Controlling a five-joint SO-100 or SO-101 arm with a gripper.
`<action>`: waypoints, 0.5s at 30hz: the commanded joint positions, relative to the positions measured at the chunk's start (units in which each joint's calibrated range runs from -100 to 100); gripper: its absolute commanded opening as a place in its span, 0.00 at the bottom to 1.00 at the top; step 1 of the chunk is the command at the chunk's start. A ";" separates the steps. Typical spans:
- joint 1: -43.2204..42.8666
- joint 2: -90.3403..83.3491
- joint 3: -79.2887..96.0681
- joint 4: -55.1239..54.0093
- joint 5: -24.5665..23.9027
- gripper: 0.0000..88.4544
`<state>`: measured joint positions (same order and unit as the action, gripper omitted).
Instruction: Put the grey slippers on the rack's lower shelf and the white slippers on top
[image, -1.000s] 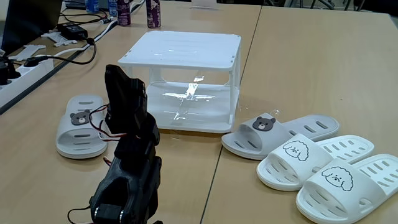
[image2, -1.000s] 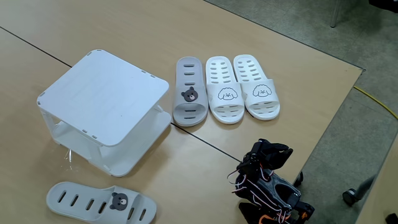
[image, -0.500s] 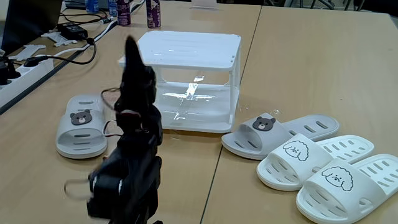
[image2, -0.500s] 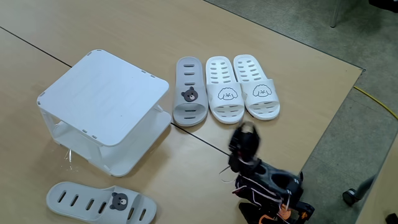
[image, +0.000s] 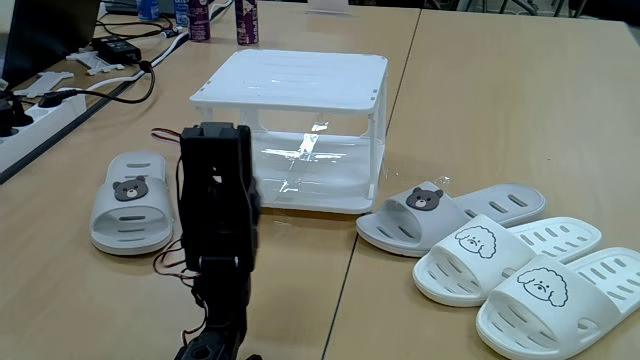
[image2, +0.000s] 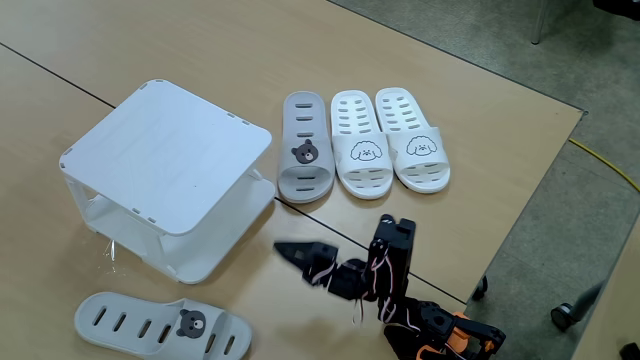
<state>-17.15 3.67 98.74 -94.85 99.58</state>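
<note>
I see bare table (image2: 330, 225) between my gripper (image2: 288, 249) and the rack (image2: 165, 150), nothing blocking there. The lower shelf (image: 310, 175) lies open at the front. One grey slipper (image2: 305, 150) touches the rack's corner, with two white slippers (image2: 385, 140) packed tight beside it. The other grey slipper (image2: 160, 325) lies apart.

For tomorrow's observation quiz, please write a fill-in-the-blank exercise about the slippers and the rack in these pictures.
1. The number of slippers resting on the rack is ____.
2. The two white slippers lie side by side, and right next to them lies one ____ slipper.
3. The other grey slipper lies alone on the opposite side of the ____.
4. Each grey slipper carries the face of a ____.

Missing words: zero; grey; rack; bear
</note>
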 joint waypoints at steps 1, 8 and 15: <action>-14.18 5.21 -0.73 -0.15 0.42 0.01; -22.90 17.24 -22.65 1.84 0.42 0.22; -22.65 18.33 -41.05 23.84 0.42 0.22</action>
<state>-39.93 22.39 64.33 -77.94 99.58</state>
